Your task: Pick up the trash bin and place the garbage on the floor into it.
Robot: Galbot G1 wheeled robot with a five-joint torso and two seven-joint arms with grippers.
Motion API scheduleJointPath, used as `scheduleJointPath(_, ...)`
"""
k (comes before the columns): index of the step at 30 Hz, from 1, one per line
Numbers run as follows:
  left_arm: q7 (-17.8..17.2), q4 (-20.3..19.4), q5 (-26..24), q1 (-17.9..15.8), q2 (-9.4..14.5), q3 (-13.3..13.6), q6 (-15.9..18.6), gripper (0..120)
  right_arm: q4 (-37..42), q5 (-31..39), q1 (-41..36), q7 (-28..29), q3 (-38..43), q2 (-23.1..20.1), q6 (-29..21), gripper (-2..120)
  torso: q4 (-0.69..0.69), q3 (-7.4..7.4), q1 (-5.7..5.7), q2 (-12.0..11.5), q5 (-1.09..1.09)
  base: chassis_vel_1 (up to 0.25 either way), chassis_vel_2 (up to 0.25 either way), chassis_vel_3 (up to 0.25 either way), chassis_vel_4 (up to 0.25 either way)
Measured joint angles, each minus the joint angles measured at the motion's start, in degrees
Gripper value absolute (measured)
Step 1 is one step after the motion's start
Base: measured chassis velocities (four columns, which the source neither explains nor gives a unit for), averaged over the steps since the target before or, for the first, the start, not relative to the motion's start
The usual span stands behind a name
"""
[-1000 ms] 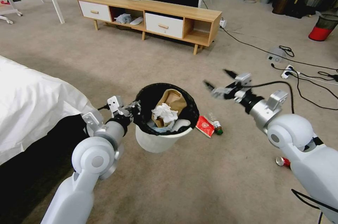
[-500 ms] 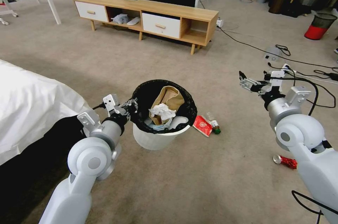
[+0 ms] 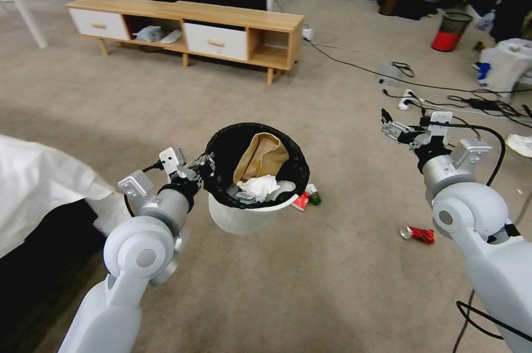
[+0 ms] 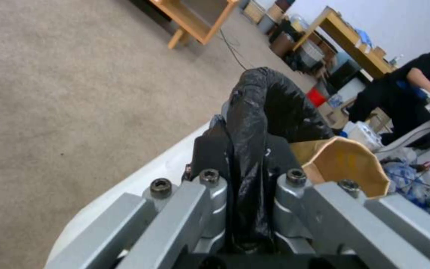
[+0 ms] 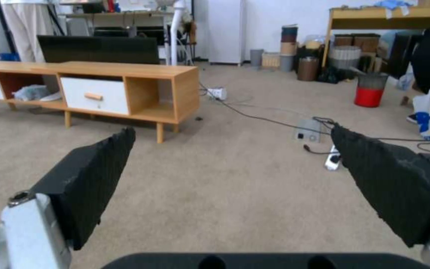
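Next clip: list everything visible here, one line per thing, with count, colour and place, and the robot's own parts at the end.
bin: 1, white with black liner, held off the carpet by its rim
paper bag: 1, brown, inside the bin
tissue: 1, white, in the bin in front of the paper bag
red packet: 1, on the carpet, partly behind the bin
small bottle: 1, green-capped, beside the packet
can: 1, red, crushed, on the carpet to the right
cabinet: 1, wood with white drawers, far side
mesh bin: 1, black on red base, far right
cables: several, black, right floor
bed: 1, white, left
left gripper: shut on the bin's rim
right gripper: open, empty, raised at right
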Motion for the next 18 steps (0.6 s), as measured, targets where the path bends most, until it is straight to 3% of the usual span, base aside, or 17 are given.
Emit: scheduleJointPath(18, 0.16, 0.86, 0.11, -0.30, -0.42, -0.03, -0.32, 7, -1.14, -1.71, -0.02, -1.90, -0.73, 0.84, 1.34, 100, 0.02, 0.00, 0.00, 0.00, 0.00, 0.000, 0.000, 0.000, 0.000)
